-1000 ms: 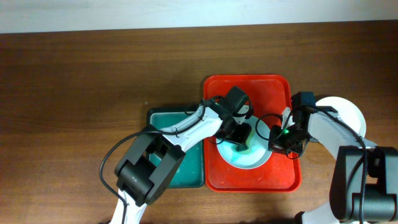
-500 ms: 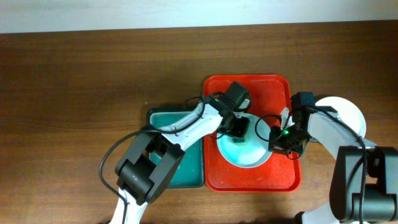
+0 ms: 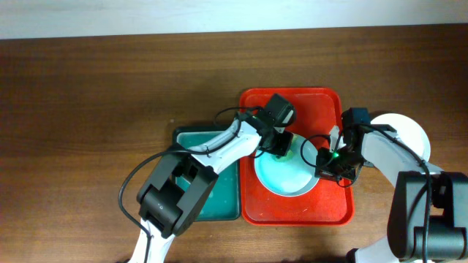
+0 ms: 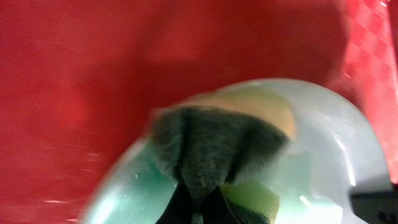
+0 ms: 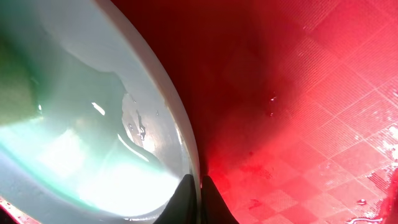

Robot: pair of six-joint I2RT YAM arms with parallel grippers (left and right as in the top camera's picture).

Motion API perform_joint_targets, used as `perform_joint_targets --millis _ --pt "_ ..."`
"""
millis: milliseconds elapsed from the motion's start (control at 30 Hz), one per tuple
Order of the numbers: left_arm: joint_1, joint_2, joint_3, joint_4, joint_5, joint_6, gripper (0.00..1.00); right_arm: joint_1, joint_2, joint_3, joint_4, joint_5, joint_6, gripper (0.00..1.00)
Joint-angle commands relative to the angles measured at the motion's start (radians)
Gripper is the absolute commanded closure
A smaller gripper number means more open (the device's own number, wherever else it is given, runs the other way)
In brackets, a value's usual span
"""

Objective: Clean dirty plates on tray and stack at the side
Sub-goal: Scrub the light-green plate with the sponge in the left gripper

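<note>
1. Overhead: the plate [image 3: 289,181] lay in the red tray [image 3: 322,102], its middle wet and pale mint. The left gripper [image 3: 281,148] pressed a sponge [image 3: 286,153] onto the plate's far rim. The right gripper [image 3: 326,158] sat at the plate's right edge. A white plate [image 3: 409,130] lay on the table just right of the tray, and a green tray [image 3: 219,197] lay to its left.
2. Left wrist: the jaws were clenched on the sponge [image 4: 211,146], its dark scouring face up in the jaws. The view was blurred, so any remaining smear could not be judged.
3. Right wrist: the jaws were nipped together on the plate's [image 5: 93,124] rim, apparently steadying it against the tray [image 5: 311,124].
4. Scrubbing looked to be the step in hand. The next move would call for lifting the sponge clear, then carrying the plate across to the white plate.
</note>
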Motion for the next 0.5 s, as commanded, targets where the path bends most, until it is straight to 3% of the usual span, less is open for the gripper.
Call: perform_joint_targets --millis 0,200,367,467 --pt "0.046 0.031 -0.012 -0.051 -0.232 0.055 1.0 -0.001 0.01 -0.001 -0.02 0.048 -0.026 0.96" --pt "0.045 0.03 0.042 -0.444 -0.198 0.053 1.0 -0.001 0.01 -0.001 -0.017 0.048 -0.026 0.95" --pt "0.005 0.03 0.042 -0.317 0.299 0.053 1.0 -0.001 0.01 -0.001 -0.013 0.048 -0.025 0.96" --pt "-0.045 0.03 0.042 -0.278 0.386 0.049 1.0 -0.001 0.01 -0.001 -0.013 0.048 -0.025 0.96"
